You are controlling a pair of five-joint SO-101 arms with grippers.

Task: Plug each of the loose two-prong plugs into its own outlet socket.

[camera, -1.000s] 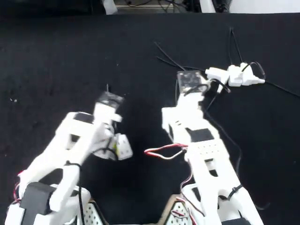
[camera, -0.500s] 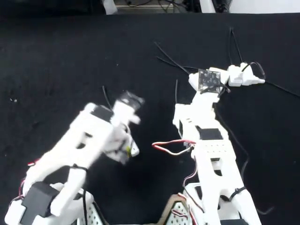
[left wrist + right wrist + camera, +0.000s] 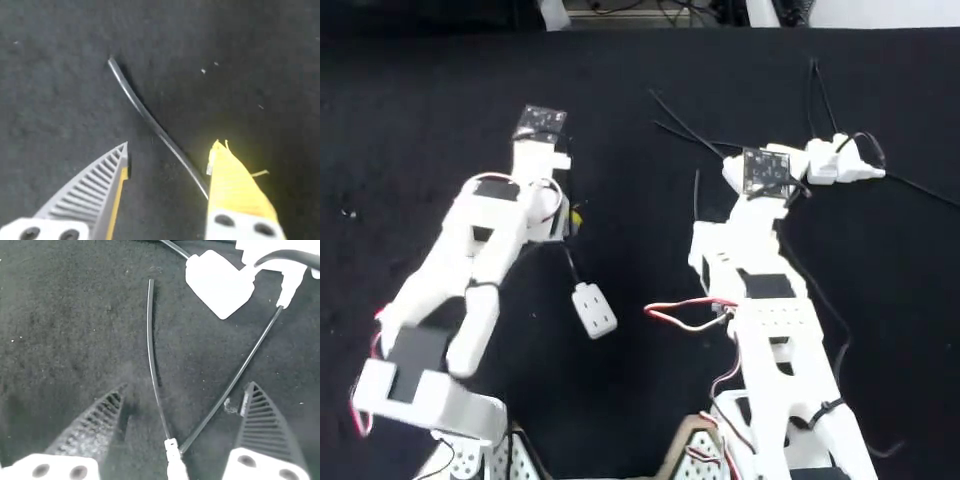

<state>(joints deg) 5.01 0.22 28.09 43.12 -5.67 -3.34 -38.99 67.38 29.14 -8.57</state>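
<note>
A white outlet socket [image 3: 593, 308] lies on the black table [image 3: 420, 120], its black cord [image 3: 567, 262] running under my left arm [image 3: 485, 235]. In the left wrist view that thin black cord [image 3: 150, 120] passes between the fingers of my open left gripper [image 3: 172, 157], which holds nothing. A cluster of white plugs and sockets [image 3: 835, 160] sits at the far right. My right gripper [image 3: 185, 395] is open just short of a white plug [image 3: 220, 282], with two black cords [image 3: 152, 350] lying between its fingers.
More thin black cords [image 3: 685, 128] trail across the far middle of the table. Red and white servo wires [image 3: 675, 318] loop beside the right arm [image 3: 770, 330]. A small white connector [image 3: 172, 455] lies close under the right gripper.
The left arm moved off from over the white socket, lying on the table, and swung up and away toward the far side. The right arm moved toward the plug cluster, then held still.
</note>
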